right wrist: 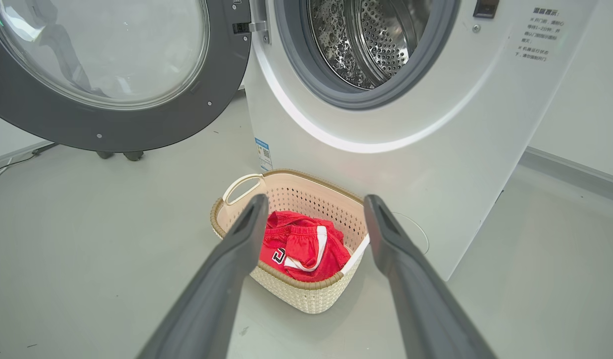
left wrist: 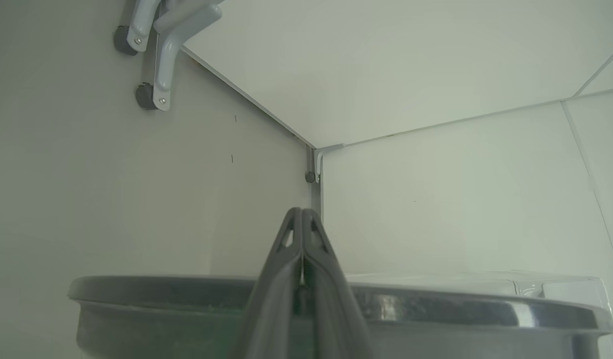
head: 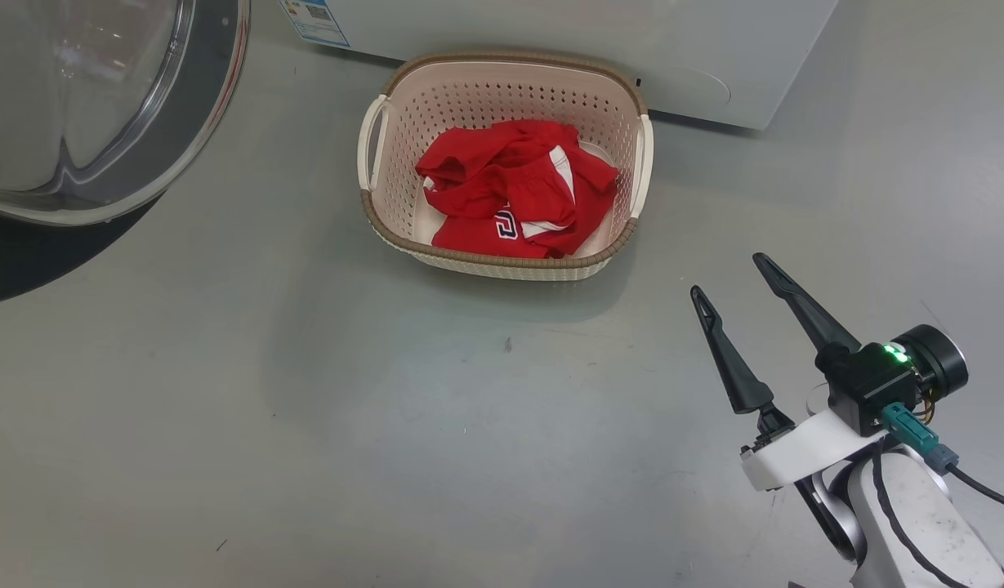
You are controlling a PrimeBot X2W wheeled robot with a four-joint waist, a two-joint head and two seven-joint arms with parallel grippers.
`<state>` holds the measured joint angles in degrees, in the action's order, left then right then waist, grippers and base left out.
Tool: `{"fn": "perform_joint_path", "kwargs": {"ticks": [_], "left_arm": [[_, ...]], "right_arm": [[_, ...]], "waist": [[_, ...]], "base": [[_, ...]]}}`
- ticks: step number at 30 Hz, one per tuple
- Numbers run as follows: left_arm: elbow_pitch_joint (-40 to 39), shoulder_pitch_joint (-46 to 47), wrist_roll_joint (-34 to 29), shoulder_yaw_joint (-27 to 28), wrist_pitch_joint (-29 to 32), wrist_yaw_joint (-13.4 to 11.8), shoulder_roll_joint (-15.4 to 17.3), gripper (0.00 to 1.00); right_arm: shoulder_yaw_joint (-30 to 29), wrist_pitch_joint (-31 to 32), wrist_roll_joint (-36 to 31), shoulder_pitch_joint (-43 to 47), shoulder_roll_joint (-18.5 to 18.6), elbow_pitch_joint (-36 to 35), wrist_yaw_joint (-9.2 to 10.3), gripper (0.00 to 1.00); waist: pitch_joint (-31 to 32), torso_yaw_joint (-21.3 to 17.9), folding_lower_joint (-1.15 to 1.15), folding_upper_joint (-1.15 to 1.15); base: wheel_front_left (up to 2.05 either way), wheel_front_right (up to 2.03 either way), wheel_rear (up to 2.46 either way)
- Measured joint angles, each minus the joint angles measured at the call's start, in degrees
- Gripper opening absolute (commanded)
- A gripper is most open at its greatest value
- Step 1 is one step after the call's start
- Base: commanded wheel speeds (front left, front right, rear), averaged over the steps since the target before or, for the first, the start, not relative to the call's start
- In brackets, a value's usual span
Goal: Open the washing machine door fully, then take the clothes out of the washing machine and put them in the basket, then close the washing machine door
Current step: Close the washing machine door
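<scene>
Scene at the open washing machine (right wrist: pixel 386 149). The washing machine door (right wrist: pixel 111 124) stands swung wide to the machine's left, its dark rim and clear glass bowl facing the room, and the perforated steel drum (right wrist: pixel 371 45) shows behind the grey seal (right wrist: pixel 306 75). The basket (head: pixel 502 265) sits on the grey floor (head: pixel 305 408) just in front of the machine's lower panel, near the blue label (head: pixel 314 20). The clothes (head: pixel 518 192), a crumpled red heap with white trim and part of a printed mark, lie inside the basket, below its brown rim. The right hand (head: pixel 726 273) hangs above the floor to the right of the basket and apart from it, released, its two dark fingers spread wide with nothing between them. The left hand (left wrist: pixel 302 212) is clenched, fingers pressed flat together and grasping nothing. It points past the door's dark rim towards a corner of white wall panels (left wrist: pixel 436 199). Whether it touches that rim cannot be told.
</scene>
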<state>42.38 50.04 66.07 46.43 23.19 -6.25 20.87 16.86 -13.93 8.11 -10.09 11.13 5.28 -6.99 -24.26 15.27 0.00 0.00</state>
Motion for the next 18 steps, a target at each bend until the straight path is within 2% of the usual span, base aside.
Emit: {"fn": "perform_joint_path", "kwargs": {"ticks": [18], "left_arm": [[2.54,0.76,2.11,-2.42,9.94,-0.02,1.4,0.0]], "right_arm": [[0.1,-0.02,0.11,-0.07,0.1,1.21,0.0,1.0]], "waist": [[1.25,-0.13,0.0,0.0]], "base": [[0.0,0.0,0.0]]}}
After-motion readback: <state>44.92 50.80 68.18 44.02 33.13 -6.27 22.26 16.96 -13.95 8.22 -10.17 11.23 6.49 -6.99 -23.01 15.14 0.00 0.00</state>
